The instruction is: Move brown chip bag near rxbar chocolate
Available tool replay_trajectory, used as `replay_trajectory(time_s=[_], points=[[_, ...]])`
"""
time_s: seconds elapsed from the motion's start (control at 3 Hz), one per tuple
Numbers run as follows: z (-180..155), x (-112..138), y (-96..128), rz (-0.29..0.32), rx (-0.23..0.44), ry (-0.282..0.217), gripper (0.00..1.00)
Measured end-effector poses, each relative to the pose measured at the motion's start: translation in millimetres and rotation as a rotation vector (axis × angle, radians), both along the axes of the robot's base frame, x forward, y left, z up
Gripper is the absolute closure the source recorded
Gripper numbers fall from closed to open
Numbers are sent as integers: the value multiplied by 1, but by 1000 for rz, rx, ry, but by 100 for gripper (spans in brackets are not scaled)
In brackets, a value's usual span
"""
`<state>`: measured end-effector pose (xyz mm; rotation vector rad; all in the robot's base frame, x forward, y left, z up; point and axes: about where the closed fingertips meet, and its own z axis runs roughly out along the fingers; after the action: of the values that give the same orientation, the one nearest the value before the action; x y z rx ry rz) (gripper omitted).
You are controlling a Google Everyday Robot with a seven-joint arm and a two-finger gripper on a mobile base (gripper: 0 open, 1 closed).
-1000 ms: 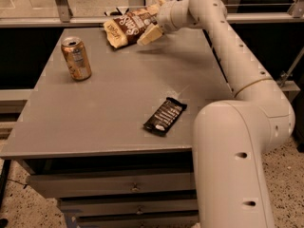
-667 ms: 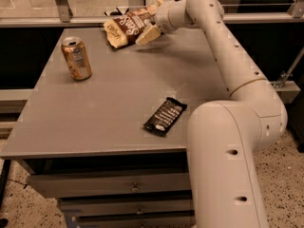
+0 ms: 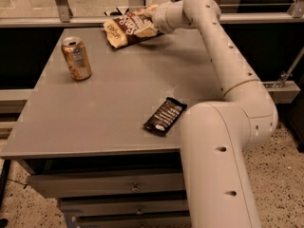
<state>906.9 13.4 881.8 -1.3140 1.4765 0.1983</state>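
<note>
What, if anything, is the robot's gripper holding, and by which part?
The gripper, at the far edge of the grey table, is still closing on the crinkly brown chip bag with white lettering by its tan-yellow end nearest the arm.

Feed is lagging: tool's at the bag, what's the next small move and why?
Probably finish closing the fingers on the bag, to draw it toward the bar. The tool is at the bag's right end by the table's far edge; the bar lies far off near the front, and the can stands aside from that path.
</note>
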Motion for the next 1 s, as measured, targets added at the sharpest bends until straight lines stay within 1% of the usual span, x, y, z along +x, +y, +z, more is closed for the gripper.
replay_trajectory(time_s=[0.67,1.0], points=[[-1,0,-7,-14,9,14,87],[0,-1,-11,-20,11,15,100]])
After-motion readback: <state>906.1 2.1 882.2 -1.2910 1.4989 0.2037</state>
